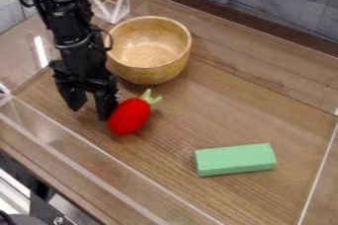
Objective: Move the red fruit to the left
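Camera view shows the wooden worktop (199, 165), with the bowl (148, 49) towards its far edge, the green block (235, 160) towards its near right. Beside the fruit, the black gripper (103, 113) points down; its fingers are parted. The red fruit (129, 116) lies left of the middle, leafy top towards the bowl. If the fingertips press its rounded side unevenly, I reckon it could roll or swivel away rightwards; lifting carelessly might knock the bowl's rim.
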Robot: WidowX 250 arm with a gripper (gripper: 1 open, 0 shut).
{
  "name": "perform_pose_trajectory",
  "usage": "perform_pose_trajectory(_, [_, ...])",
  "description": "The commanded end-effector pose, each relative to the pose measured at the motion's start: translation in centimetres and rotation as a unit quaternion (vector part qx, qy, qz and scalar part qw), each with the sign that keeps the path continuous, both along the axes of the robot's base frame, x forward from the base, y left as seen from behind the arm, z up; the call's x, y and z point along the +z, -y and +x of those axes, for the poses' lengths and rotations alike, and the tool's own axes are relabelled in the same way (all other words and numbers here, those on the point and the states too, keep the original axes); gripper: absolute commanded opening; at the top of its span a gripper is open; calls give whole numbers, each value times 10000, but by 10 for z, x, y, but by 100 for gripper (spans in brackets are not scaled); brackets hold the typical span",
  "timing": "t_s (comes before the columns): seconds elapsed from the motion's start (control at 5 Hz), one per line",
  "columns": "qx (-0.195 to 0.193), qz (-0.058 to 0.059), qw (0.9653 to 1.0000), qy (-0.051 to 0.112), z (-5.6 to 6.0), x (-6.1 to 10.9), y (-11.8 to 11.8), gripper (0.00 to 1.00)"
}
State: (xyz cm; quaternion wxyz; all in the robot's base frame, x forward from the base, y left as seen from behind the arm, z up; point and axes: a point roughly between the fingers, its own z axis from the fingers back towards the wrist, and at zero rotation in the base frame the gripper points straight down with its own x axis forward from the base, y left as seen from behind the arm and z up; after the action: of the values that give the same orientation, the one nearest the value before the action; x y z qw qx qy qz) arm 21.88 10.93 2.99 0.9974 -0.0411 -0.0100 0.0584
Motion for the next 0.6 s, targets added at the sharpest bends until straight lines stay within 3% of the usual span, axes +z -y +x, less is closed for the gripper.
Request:
perform_pose_trajectory(0.0, [164, 84, 9997, 178, 19, 8, -1, 100])
perform_pose_trajectory(0.4, [443, 10, 9989, 126, 27, -4, 4, 100])
